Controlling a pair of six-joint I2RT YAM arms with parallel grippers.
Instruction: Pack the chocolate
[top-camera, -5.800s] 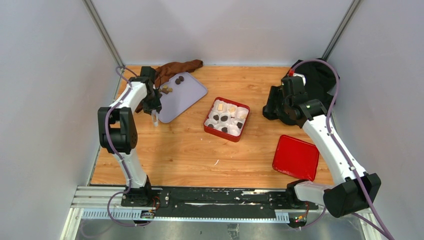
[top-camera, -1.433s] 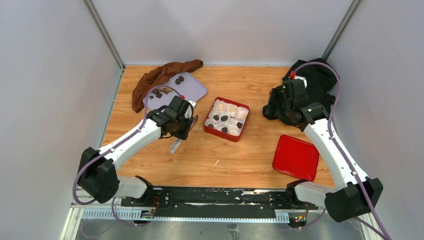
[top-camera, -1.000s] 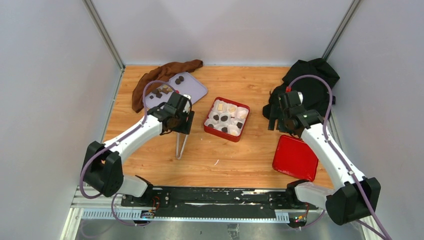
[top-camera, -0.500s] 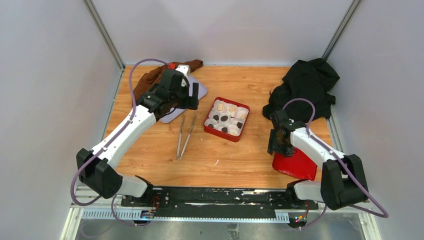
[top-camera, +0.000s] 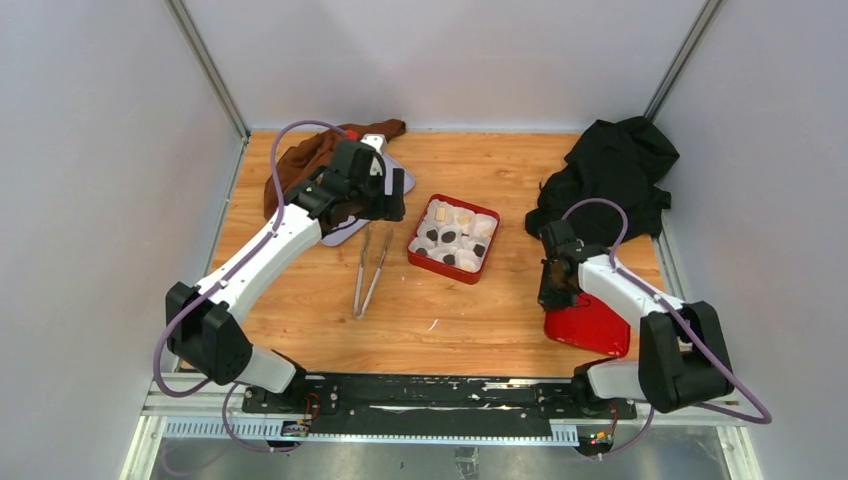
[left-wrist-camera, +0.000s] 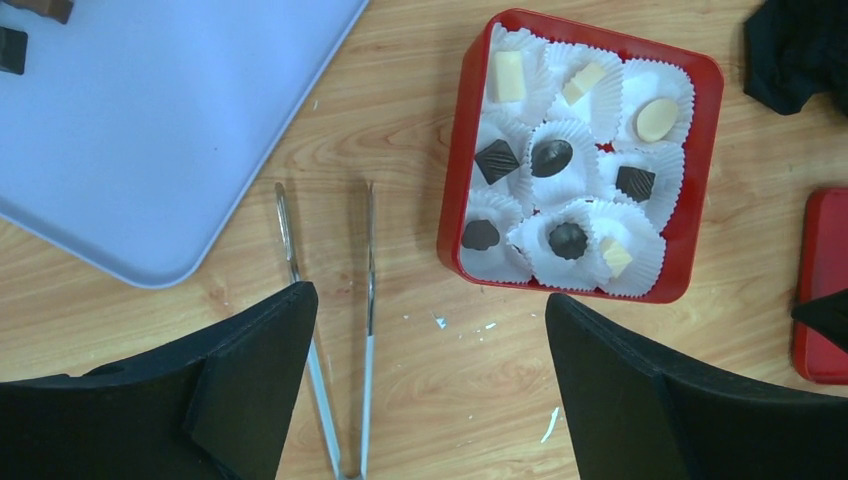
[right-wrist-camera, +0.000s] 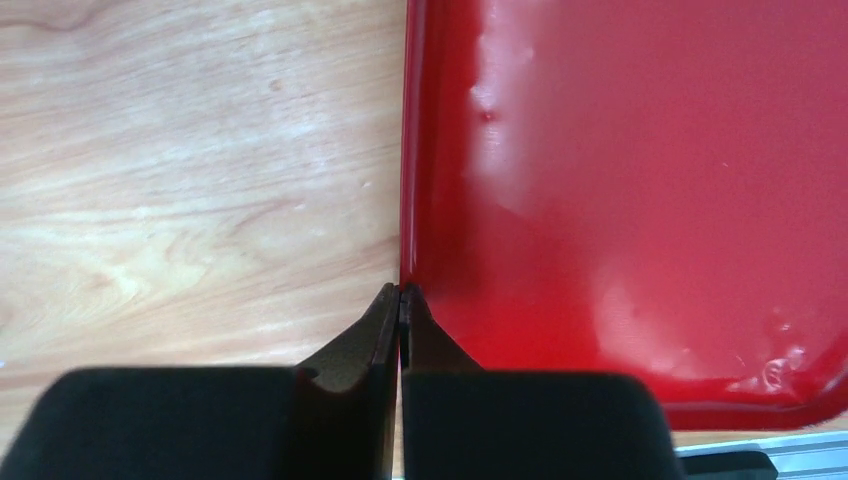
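Chocolate (left-wrist-camera: 552, 158): small dark and cream pieces, varied shapes.

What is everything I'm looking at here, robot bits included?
red box: one, red, mid-table.
paper cups: nine, white, lining the box.
chocolates: nine in the cups, five dark, four cream; at least two more on the tray.
tray: one, lavender, left of the box.
tongs: one, metal, on the table beside the box.
lid: one, red, near right.
brown cloth: one, far left.
black cloth: one, far right.
left gripper: open, above the table.
right gripper: shut on the lid's rim.
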